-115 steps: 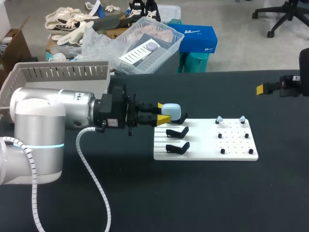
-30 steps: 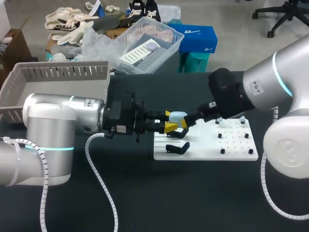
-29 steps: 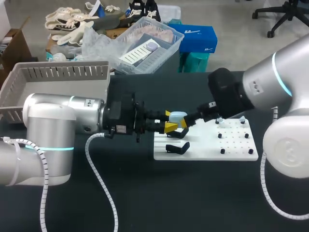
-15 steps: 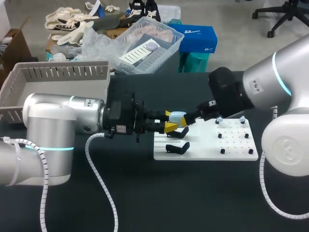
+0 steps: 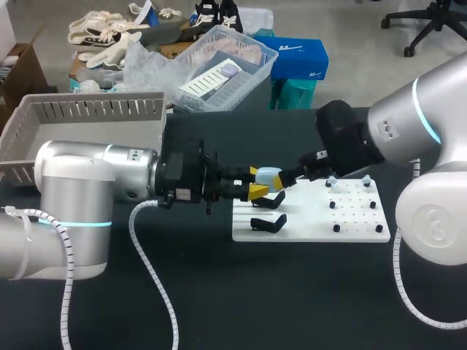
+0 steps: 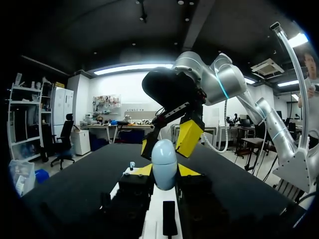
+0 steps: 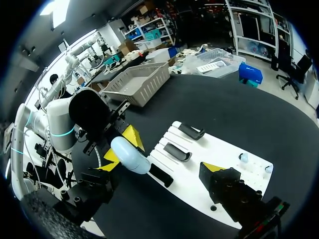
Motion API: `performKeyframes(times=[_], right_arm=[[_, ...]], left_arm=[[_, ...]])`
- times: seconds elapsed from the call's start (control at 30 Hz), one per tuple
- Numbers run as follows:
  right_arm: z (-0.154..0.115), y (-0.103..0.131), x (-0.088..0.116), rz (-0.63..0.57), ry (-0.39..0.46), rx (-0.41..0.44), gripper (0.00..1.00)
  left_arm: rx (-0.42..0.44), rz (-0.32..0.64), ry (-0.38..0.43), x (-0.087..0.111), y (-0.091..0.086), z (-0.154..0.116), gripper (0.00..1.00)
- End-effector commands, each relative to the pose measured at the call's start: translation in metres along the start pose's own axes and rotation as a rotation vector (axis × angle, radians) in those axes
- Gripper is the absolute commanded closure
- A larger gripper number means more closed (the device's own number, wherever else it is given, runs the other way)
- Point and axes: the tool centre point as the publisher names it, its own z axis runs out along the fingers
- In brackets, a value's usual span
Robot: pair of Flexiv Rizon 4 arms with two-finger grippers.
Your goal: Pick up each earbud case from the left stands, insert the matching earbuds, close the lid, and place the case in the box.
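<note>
The task is in its early part. The left jaws are closed on the pale blue case (image 5: 267, 175) from two sides, at its lower half. They hold it in the air just above the white board (image 5: 350, 222) that lies on the counter (image 5: 219, 306). The right jaws stand wide apart at the upper end of the case, one yellow tip at each side, and I do not see them press it. The lid looks closed, so I judge that opening it is the step in hand.

The two earbuds (image 5: 332, 180) sit on pegs in the far row of the board, well apart from the case, so none is inserted yet. In the right wrist view the black stands (image 7: 178, 152) are all bare, and this is the only case I can find. The grey box (image 5: 95, 109) is at the left of the counter, and no case shows in the part of it that is visible. What is left: open the lid, insert both earbuds, close the lid, place the case in the box.

No writing can be read on the case or the board.
</note>
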Motion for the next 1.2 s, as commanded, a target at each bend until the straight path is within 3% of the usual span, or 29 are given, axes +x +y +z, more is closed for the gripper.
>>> performKeyframes(times=[0.03,0.43,0.63,0.83,1.03,1.2], right_arm=[[-0.001,-0.001,-0.004,-0.002,-0.003,0.016,0.00],[-0.006,-0.002,-0.023,-0.030,-0.028,0.033,0.00],[-0.035,-0.017,-0.031,-0.028,-0.085,0.096,0.00],[-0.065,-0.049,-0.018,0.013,-0.098,0.259,0.00],[-0.078,-0.087,-0.001,0.034,-0.041,0.472,0.00],[-0.082,-0.102,0.005,0.043,-0.007,0.547,0.00]], left_arm=[[0.002,0.000,-0.001,0.000,0.000,0.001,1.00],[0.002,0.000,-0.001,0.000,0.000,0.001,1.00],[0.002,0.000,-0.001,0.000,0.000,0.001,1.00],[0.002,0.000,-0.001,0.000,0.000,0.001,1.00],[0.002,0.000,-0.001,0.000,0.000,0.001,1.00],[0.002,0.000,-0.001,0.000,0.000,0.001,1.00]])
